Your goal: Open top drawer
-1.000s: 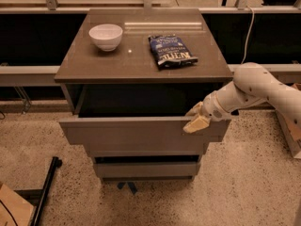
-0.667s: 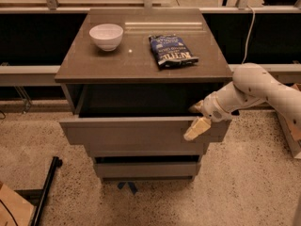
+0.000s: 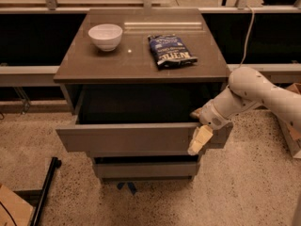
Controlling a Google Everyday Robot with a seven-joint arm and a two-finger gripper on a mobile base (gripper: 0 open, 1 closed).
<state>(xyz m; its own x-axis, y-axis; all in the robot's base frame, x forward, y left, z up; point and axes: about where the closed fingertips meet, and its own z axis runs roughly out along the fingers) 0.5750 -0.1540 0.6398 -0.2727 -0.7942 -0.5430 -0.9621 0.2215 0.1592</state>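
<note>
– where is the top drawer, and which way does it face?

– it's directly under the tabletop, pulled well out of the cabinet. its flat front faces the camera and its long axis runs left to right, parallel to the tabletop's front edge.

– and the gripper?

– at the right end of that front, over its top edge, on a white arm coming in from the right. it is wide open, not clamped on the panel.

– anything hard to read?

– the drawer's inside is dark, so its contents cannot be made out. the gripper covers the front's right end, and the arm is cut off at the right edge. below, only one lower drawer front shows clearly. on top sit a white bowl and a dark blue bag, apart.
</note>
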